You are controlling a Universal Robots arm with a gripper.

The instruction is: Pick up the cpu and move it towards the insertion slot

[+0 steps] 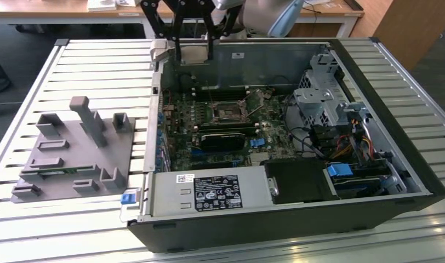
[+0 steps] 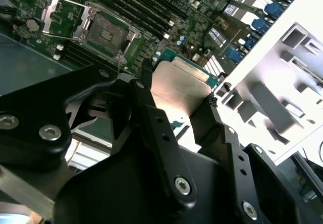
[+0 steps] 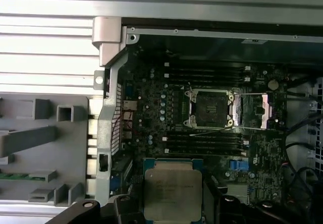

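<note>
Clamped between black end effector (image 2: 179,100) fingers: cpu (image 3: 173,193), held above motherboard, short of open insertion slot (image 3: 211,109). Carrying step underway; calls for squaring chip over socket.

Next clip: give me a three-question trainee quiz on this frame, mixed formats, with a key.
1. True or false: the gripper has its fingers closed on the cpu.
2. Multiple choice: the insertion slot is (A) open with nothing seated in it, (B) holding the cpu, (C) covered by a card.
3. Fill in: in the exterior view, the grey fixture sits to the computer case's ____.

Key: 1 true; 2 A; 3 left.
</note>
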